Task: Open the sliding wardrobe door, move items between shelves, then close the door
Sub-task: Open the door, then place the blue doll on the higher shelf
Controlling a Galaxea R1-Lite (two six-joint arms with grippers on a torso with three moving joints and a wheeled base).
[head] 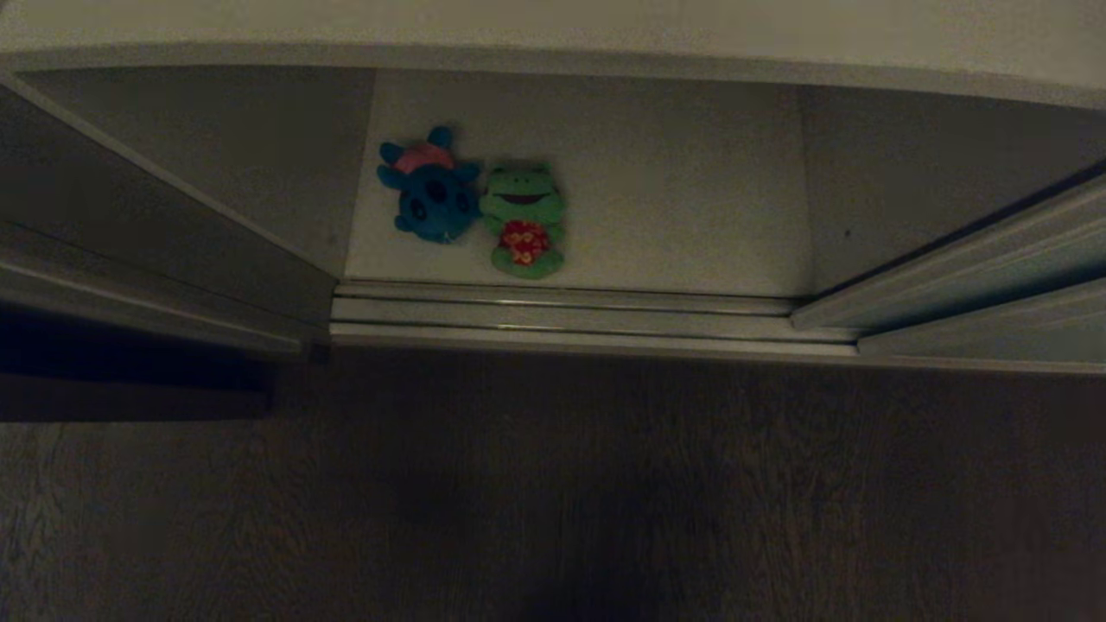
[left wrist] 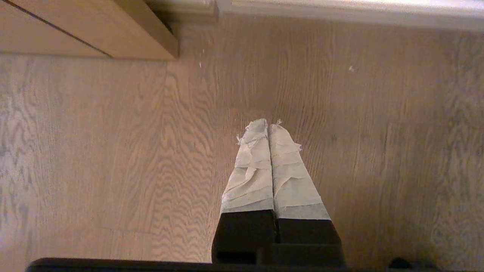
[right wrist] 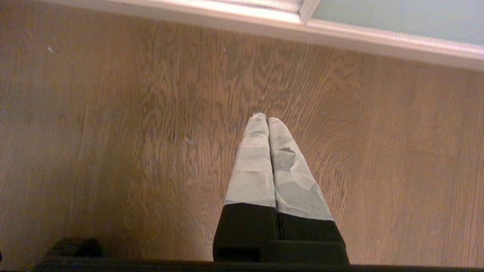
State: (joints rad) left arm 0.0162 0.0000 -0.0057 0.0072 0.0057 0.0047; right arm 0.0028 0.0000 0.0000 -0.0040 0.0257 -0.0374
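Wrist views first: my left gripper (left wrist: 268,124) hangs over bare wood floor (left wrist: 113,151), taped fingers pressed tight together, holding nothing; my right gripper (right wrist: 267,118) does the same, jaws shut & empty, w/ a pale door frame edge just past its tips. Neither arm shows in the head view, so both look parked low, well short of the wardrobe. Farther out, head view: dark floor, then the bottom track rails (head: 562,315) running across, then the white shelf (head: 691,216) behind them. The sliding wardrobe door (head: 976,268) is pushed off to the right, so the compartment stands open. On the shelf sit the 2 toys, touching side by side: blue creature (head: 432,194) w/ pink top on the left, green frog (head: 523,220) in red flowered shirt on its right, both left of the opening's middle & not far behind the rails. Key relation: toys lie ahead of & above both grippers, skewed to my left, so the left arm is prob the nearer one, blue creature closest to it. The pair's long axis runs parallel to the rails, so I'd reach straight in over the track. Judgement: door step done, moving items not yet begun.
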